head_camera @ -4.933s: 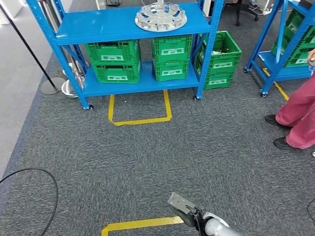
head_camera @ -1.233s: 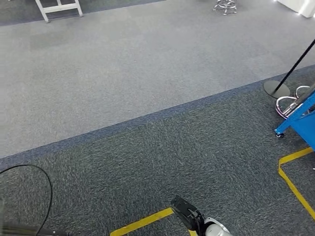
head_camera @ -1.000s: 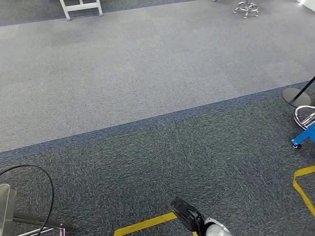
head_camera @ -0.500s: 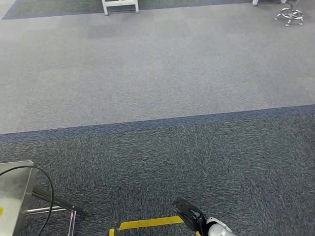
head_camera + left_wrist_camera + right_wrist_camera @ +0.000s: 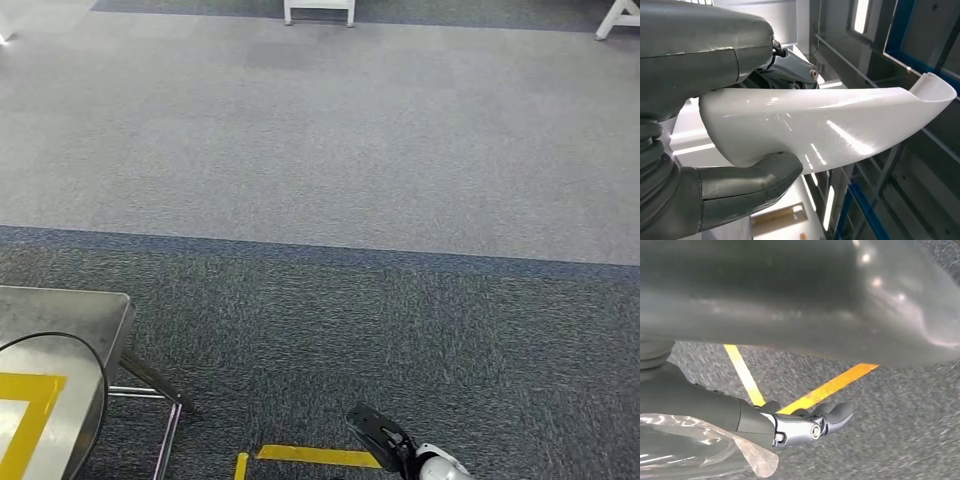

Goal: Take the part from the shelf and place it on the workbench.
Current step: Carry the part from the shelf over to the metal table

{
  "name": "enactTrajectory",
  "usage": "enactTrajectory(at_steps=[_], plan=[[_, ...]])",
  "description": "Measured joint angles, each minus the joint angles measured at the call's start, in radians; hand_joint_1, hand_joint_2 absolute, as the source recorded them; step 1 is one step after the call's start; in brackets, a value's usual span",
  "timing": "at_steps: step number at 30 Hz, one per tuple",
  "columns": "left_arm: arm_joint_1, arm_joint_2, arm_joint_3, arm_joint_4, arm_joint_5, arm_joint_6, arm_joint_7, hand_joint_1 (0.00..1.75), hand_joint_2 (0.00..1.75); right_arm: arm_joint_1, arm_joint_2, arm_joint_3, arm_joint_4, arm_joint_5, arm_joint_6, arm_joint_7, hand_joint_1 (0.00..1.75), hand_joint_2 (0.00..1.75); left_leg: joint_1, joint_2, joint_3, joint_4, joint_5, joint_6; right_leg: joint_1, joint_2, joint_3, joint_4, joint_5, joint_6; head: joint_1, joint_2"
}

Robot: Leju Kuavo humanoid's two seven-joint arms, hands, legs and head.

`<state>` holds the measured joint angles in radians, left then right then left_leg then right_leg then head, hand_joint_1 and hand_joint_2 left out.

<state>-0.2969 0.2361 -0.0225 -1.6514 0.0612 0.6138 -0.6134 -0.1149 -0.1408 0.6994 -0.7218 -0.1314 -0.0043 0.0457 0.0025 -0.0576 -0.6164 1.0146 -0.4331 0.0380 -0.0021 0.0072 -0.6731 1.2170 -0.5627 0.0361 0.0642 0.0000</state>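
A long, glossy white curved part (image 5: 821, 125) is held by my left hand (image 5: 715, 125), with the thick thumb (image 5: 753, 182) pressed on one face and the fingers (image 5: 791, 67) on the other. In the head view my right hand (image 5: 380, 437) reaches forward low over the carpet, its dark fingers (image 5: 810, 425) stretched out straight. A smooth grey glossy surface (image 5: 798, 300) lies close by them, and I cannot tell whether they grip it. The steel workbench (image 5: 83, 310) stands at the lower left, with a yellow tape mark (image 5: 30, 400) on its top.
A black cable (image 5: 75, 350) loops over the workbench top. Yellow tape (image 5: 317, 456) marks the dark carpet in front of my right hand. Light grey carpet (image 5: 340, 130) stretches ahead, with white furniture legs (image 5: 318, 12) at the far edge.
The whole view has swung away from the blue shelf, and the steel workbench has come in at the lower left. My right hand keeps the same pose.
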Motion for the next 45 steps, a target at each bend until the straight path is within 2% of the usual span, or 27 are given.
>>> enactTrajectory(at_steps=[2,3,4,6,7,9,11,13,14,16,18,19,22,24,26,27,29,31,32,33,35,37,39,41,43,44,45], plan=[[-0.001,0.000,0.000,-0.001,-0.001,0.001,0.000,1.75,1.75,-0.005,0.000,0.000,0.001,0.002,0.002,0.000,0.00,0.00,0.001,-0.024,-0.002,0.003,0.000,-0.004,-0.004,0.042,0.060,-0.140,0.067,-0.006,0.000,0.000],[-0.001,0.000,0.000,-0.001,-0.001,0.002,-0.001,1.75,1.75,-0.006,0.000,0.000,0.001,0.003,0.003,-0.001,0.00,0.00,0.003,-0.035,-0.007,0.005,0.001,-0.009,-0.005,0.063,0.081,-0.187,0.082,-0.008,0.000,0.000],[-0.002,0.001,0.000,-0.001,-0.002,0.002,-0.001,1.75,1.75,-0.007,0.000,0.000,0.002,0.004,0.005,-0.001,0.00,0.00,0.005,-0.046,-0.012,0.005,0.003,-0.015,-0.006,0.077,0.092,-0.207,0.083,-0.010,-0.001,0.000],[0.000,0.002,0.001,-0.002,-0.004,0.003,-0.001,1.75,1.75,-0.007,0.000,0.001,0.005,0.006,0.009,-0.002,0.00,0.00,0.010,-0.068,-0.019,0.003,0.009,-0.028,-0.005,0.066,0.099,-0.216,0.082,-0.015,-0.001,0.000],[0.001,0.003,0.002,-0.003,-0.006,0.003,-0.001,1.75,1.75,-0.007,0.001,0.002,0.006,0.008,0.011,-0.002,0.00,0.00,0.010,-0.062,-0.022,0.007,0.005,-0.034,-0.005,0.054,0.103,-0.221,0.085,-0.021,-0.001,0.000],[0.001,0.007,0.003,-0.004,-0.007,0.005,-0.001,1.75,1.75,-0.010,0.003,0.003,0.008,0.012,0.012,-0.003,0.00,0.00,0.007,-0.017,-0.045,0.062,-0.031,-0.043,-0.007,0.028,0.111,-0.232,0.089,-0.033,-0.004,0.000],[0.003,0.008,0.004,-0.004,-0.008,0.006,-0.001,1.75,1.75,-0.011,0.003,0.003,0.009,0.015,0.012,-0.003,0.00,0.00,0.007,0.033,-0.100,0.187,-0.093,-0.050,-0.005,0.003,0.116,-0.234,0.086,-0.040,-0.007,0.000],[0.007,0.008,0.004,-0.004,-0.008,0.006,-0.001,1.75,1.75,-0.010,0.004,0.003,0.012,0.016,0.013,-0.003,0.00,0.00,0.010,0.045,-0.140,0.275,-0.117,-0.057,-0.004,-0.025,0.118,-0.233,0.082,-0.042,-0.007,0.000],[0.008,0.008,0.004,-0.004,-0.008,0.005,-0.001,1.75,1.75,-0.010,0.004,0.003,0.013,0.016,0.013,-0.003,0.00,0.00,0.011,0.049,-0.136,0.268,-0.104,-0.059,-0.004,-0.039,0.119,-0.233,0.080,-0.041,-0.007,0.000],[0.008,0.008,0.004,-0.004,-0.008,0.004,0.001,1.75,1.75,-0.011,0.006,0.004,0.014,0.017,0.014,-0.004,0.00,0.00,0.012,0.070,-0.075,0.153,-0.040,-0.060,-0.004,-0.064,0.125,-0.232,0.074,-0.036,-0.007,0.000],[0.008,0.009,0.004,-0.004,-0.008,0.002,0.002,1.75,1.75,-0.014,0.007,0.004,0.015,0.018,0.015,-0.004,0.00,0.00,0.004,0.111,-0.015,0.036,-0.005,-0.052,0.002,-0.085,0.130,-0.230,0.066,-0.026,-0.007,0.000],[0.008,0.009,0.004,-0.005,-0.008,0.002,0.002,1.75,1.75,-0.016,0.008,0.004,0.016,0.019,0.015,-0.004,0.00,0.00,0.000,0.122,-0.003,0.010,-0.003,-0.045,0.006,-0.095,0.132,-0.229,0.062,-0.020,-0.007,0.000],[0.011,0.010,0.004,-0.007,-0.009,0.002,0.002,1.75,1.75,-0.023,0.008,0.005,0.018,0.021,0.017,-0.005,0.00,0.00,-0.002,0.097,-0.003,0.002,-0.005,-0.024,0.008,-0.120,0.138,-0.229,0.051,-0.006,-0.004,0.000],[0.009,0.011,0.004,-0.010,-0.010,0.001,0.001,1.75,1.75,-0.028,0.008,0.005,0.018,0.021,0.017,-0.006,0.00,0.00,0.002,0.077,0.001,-0.002,-0.003,-0.011,0.003,-0.084,0.116,-0.175,0.015,0.003,-0.001,0.000],[0.007,0.010,0.004,-0.011,-0.010,0.000,0.001,1.75,1.75,-0.030,0.009,0.005,0.020,0.022,0.018,-0.008,0.00,0.00,0.004,0.057,0.001,-0.002,-0.003,-0.005,0.000,-0.030,0.046,-0.038,-0.047,0.006,0.003,0.000],[0.008,0.009,0.004,-0.011,-0.010,0.000,0.001,1.75,1.75,-0.029,0.010,0.006,0.022,0.022,0.018,-0.009,0.00,0.00,0.003,0.045,0.001,-0.002,-0.003,-0.004,0.000,-0.017,0.006,0.033,-0.068,0.006,0.004,0.000],[0.009,0.008,0.004,-0.011,-0.011,0.000,0.002,1.75,1.75,-0.025,0.010,0.007,0.026,0.024,0.019,-0.010,0.00,0.00,0.002,0.019,0.001,-0.001,-0.003,-0.003,0.000,-0.008,-0.032,0.079,-0.054,0.002,0.004,0.000],[0.009,0.008,0.003,-0.011,-0.011,0.000,0.002,1.75,1.75,-0.025,0.010,0.008,0.028,0.025,0.019,-0.010,0.00,0.00,0.002,-0.008,0.002,0.000,-0.003,-0.004,0.000,0.011,0.004,-0.033,0.028,-0.006,0.005,0.000],[0.009,0.008,0.003,-0.011,-0.011,0.000,0.002,1.75,1.75,-0.026,0.010,0.008,0.028,0.025,0.019,-0.010,0.00,0.00,0.001,-0.019,0.001,0.001,-0.004,-0.005,-0.001,0.035,0.035,-0.107,0.062,-0.012,0.005,0.000],[0.008,0.008,0.003,-0.011,-0.011,0.000,0.002,1.75,1.75,-0.027,0.010,0.008,0.029,0.025,0.019,-0.011,0.00,0.00,0.002,-0.030,-0.001,0.002,-0.003,-0.008,-0.003,0.056,0.062,-0.167,0.083,-0.015,0.005,0.000],[0.008,0.007,0.003,-0.011,-0.011,0.000,0.002,1.75,1.75,-0.027,0.010,0.008,0.030,0.026,0.020,-0.012,0.00,0.00,0.007,-0.051,-0.009,0.002,0.000,-0.020,-0.003,0.078,0.087,-0.213,0.087,-0.020,0.006,0.000],[0.010,0.008,0.004,-0.012,-0.012,0.000,0.002,1.75,1.75,-0.028,0.011,0.008,0.031,0.028,0.020,-0.012,0.00,0.00,0.012,-0.066,-0.014,0.001,0.002,-0.033,-0.002,0.057,0.094,-0.221,0.090,-0.026,0.007,0.000],[0.010,0.011,0.004,-0.012,-0.014,0.000,0.002,1.75,1.75,-0.030,0.013,0.008,0.032,0.029,0.020,-0.012,0.00,0.00,0.010,-0.028,-0.029,0.038,-0.025,-0.045,-0.005,0.033,0.102,-0.232,0.094,-0.037,0.004,0.000],[0.009,0.013,0.004,-0.012,-0.016,0.000,0.002,1.75,1.75,-0.029,0.013,0.007,0.033,0.031,0.020,-0.012,0.00,0.00,0.008,0.029,-0.080,0.154,-0.088,-0.054,-0.004,0.007,0.108,-0.237,0.093,-0.044,0.000,0.000],[0.011,0.012,0.004,-0.012,-0.015,0.000,0.002,1.75,1.75,-0.027,0.013,0.007,0.034,0.031,0.019,-0.012,0.00,0.00,0.012,0.045,-0.131,0.269,-0.131,-0.063,-0.004,-0.020,0.110,-0.236,0.089,-0.046,-0.001,0.000],[0.012,0.012,0.003,-0.012,-0.015,0.000,0.002,1.75,1.75,-0.026,0.013,0.008,0.034,0.032,0.020,-0.012,0.00,0.00,0.014,0.047,-0.135,0.282,-0.125,-0.066,-0.004,-0.033,0.111,-0.235,0.087,-0.046,-0.001,0.000],[0.012,0.012,0.003,-0.012,-0.015,0.000,0.003,1.75,1.75,-0.025,0.013,0.008,0.034,0.033,0.020,-0.012,0.00,0.00,0.016,0.051,-0.119,0.252,-0.101,-0.068,-0.004,-0.046,0.113,-0.234,0.084,-0.044,-0.001,0.000]])
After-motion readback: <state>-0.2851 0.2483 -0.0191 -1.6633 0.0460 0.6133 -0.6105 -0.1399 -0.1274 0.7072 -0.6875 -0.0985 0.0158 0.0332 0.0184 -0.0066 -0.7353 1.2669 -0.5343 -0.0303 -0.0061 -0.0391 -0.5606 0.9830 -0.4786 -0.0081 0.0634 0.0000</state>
